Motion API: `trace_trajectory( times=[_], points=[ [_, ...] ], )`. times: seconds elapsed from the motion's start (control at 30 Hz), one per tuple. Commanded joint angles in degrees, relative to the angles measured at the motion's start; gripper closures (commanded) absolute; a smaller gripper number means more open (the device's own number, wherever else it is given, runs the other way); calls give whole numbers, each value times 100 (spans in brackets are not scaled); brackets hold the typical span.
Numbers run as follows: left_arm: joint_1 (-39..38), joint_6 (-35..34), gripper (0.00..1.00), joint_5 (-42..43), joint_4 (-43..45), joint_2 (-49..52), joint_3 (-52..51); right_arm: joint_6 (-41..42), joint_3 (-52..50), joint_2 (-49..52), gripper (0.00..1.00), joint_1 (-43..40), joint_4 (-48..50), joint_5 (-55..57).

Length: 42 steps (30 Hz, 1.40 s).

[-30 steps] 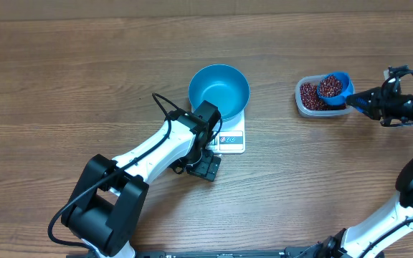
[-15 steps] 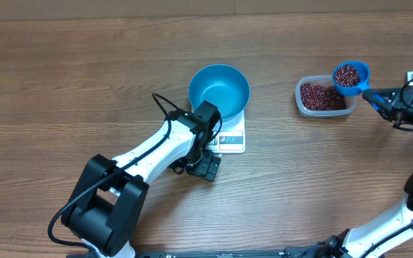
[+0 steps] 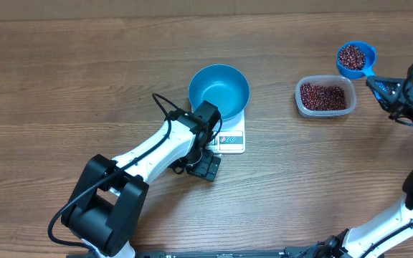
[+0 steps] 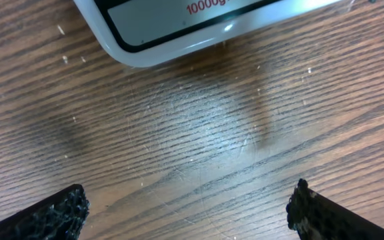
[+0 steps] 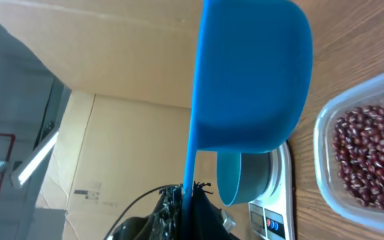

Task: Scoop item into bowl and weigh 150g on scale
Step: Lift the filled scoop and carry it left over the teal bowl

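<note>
At the right edge of the overhead frame my right tool point(image 3: 376, 82) is clamped on the handle of the scoop point(image 3: 355, 59), full of beans point(image 3: 353, 56), just up-right of the tub point(image 3: 325, 96). I should carry it level leftward to the bowl point(image 3: 219, 89) on the scale point(image 3: 233, 140) at centre and tip slowly. My left tool point(image 3: 205, 166), jaws apart just below the scale, must not touch it.

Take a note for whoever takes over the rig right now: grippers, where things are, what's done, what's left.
Left gripper: open, empty, low over the table in front of the scale.
Right gripper: shut on the handle of the scoop, which is full of beans and raised past the tub.
Bowl: on the scale, empty.
Done: one scoop loaded.
Left: tip it into the bowl, repeat until the target weight shows.
</note>
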Motion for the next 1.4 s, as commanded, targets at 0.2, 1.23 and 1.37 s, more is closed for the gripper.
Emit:
trace_trajectory(
  times=[0.2,1.23,1.37],
  points=[
    [-2,90,0,2,-11,37,57,-114,24,-2,96,518,151,-435],
    [2,90,1,0,-35,37,57,4079,739,-4,96,3928,4789,1423],
    [2,90,0,0,-35,37,57,3832,739,-39,96,4009,4782,1617]
  ],
)
